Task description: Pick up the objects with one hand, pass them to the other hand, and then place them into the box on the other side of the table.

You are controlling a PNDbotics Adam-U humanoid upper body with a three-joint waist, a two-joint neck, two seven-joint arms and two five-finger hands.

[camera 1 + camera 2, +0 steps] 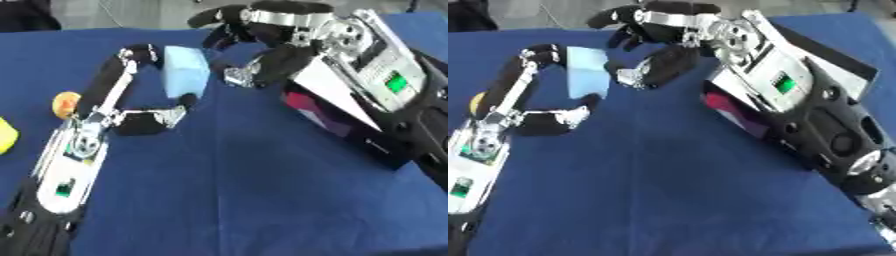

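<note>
A light blue block (186, 70) is held above the blue table, toward the far middle. My left hand (96, 125) reaches in from the lower left and is shut on it: its fingers (131, 57) curl over the block's upper left and the thumb (171, 115) meets its lower edge. From the upper right comes my right hand (280, 22), open, with its fingers arched just right of the block's top and its thumb (262, 67) close by the block's right side. I cannot tell whether it touches the block. A dark box (350, 127) with a white flap and a red pattern on its outer side lies under my right forearm.
An orange round thing (64, 102) and a yellow thing (4, 135) lie at the table's left edge beside my left arm. Bare blue cloth (245, 190) fills the near middle. My right forearm (394, 85) covers most of the box.
</note>
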